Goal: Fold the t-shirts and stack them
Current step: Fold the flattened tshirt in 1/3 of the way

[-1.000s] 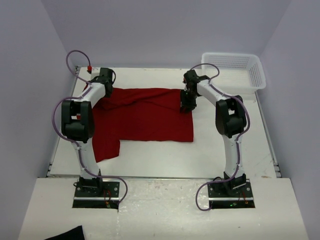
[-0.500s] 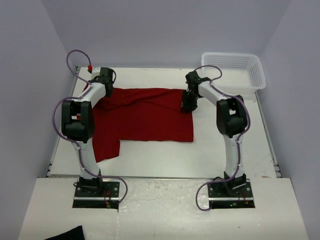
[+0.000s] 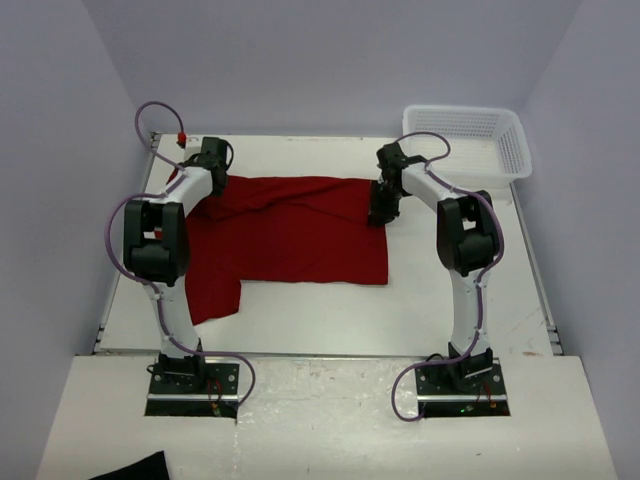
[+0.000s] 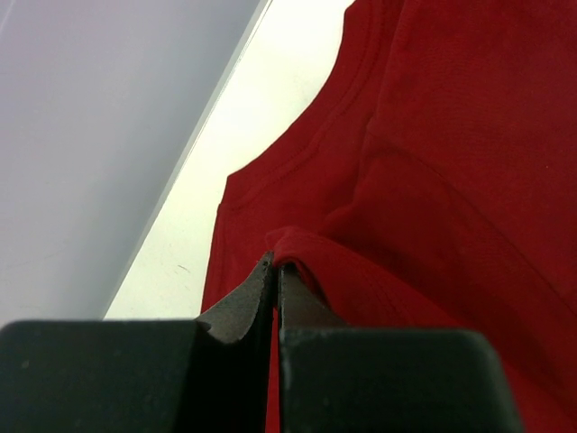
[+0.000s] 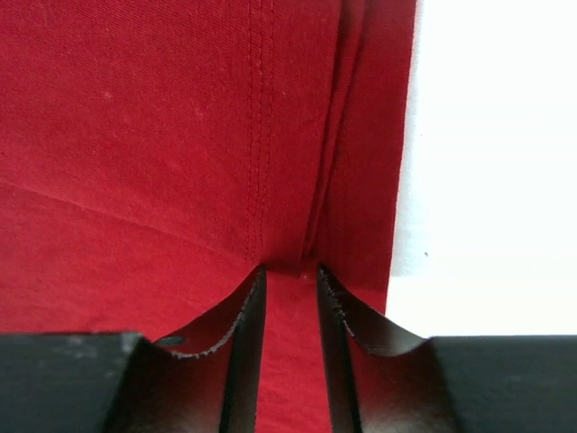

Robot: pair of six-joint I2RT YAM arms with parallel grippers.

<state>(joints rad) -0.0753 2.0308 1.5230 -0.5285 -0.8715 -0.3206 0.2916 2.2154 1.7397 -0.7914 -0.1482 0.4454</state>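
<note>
Dark red t-shirt (image 3: 290, 240) is lying mostly flat on the tabletop (image 3: 330, 320), one sleeve sticking out toward the near left. The far edge is bunching into loose ridges. Left pincer (image 4: 275, 266) is sitting at the far-left corner with jaws together, clamping a raised fold of shirt by the collar side. Right pincer (image 5: 290, 271) is standing at the far-right edge, jaws narrowly apart and straddling a ridge of cloth next to the hem seam; can't tell if it is actually gripping. White mesh basket (image 3: 515, 150) is waiting at the far right, nothing visible in it.

Progress looks early. Both arms are setting up on the far corners, probably to adjust the fold already made from the far side. The far side is already folded over onto the shirt, but nothing is stacked.
</note>
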